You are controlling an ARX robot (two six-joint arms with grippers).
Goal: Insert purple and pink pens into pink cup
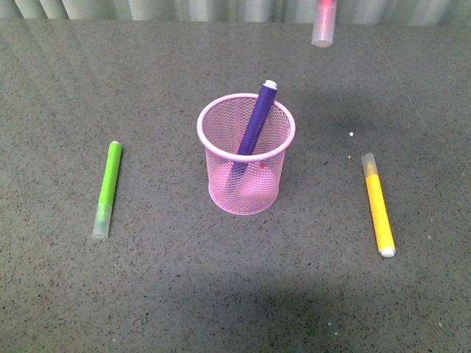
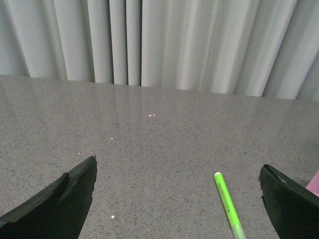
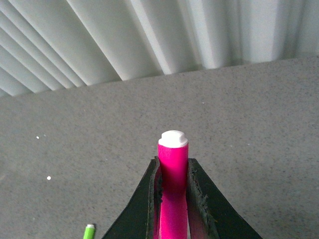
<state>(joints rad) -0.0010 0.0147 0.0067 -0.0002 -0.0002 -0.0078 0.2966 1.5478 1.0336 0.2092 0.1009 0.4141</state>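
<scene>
Right hand (image 3: 173, 169): closed tight on the pink pen (image 3: 173, 154), which is clamped between both fingers (image 3: 199, 199) with its white end plug standing proud of the fingertips. In the front view only the lower part of the pink pen (image 1: 324, 26) is seen, at the top edge, clear cap pointing down, beyond and to the right of the pink cup (image 1: 221, 184) and well apart from it.

Left hand (image 2: 178, 167): spread wide, nothing held; the green marker on the surface (image 2: 149, 149) is seen between the fingers (image 2: 65, 199).

The pink cup is stood upright near the middle of the grey speckled surface (image 1: 221, 294). The purple pen (image 1: 257, 118) is already lodged in it, leaning toward the right and far side of the rim, white plug uppermost; part of the cup's mouth is thereby taken up.

A green marker (image 1: 107, 187) is laid flat to the left of the cup, a yellow marker (image 1: 378, 209) flat to the right, both clear of it. A pale pleated curtain (image 2: 174, 40) is noted behind the surface.
</scene>
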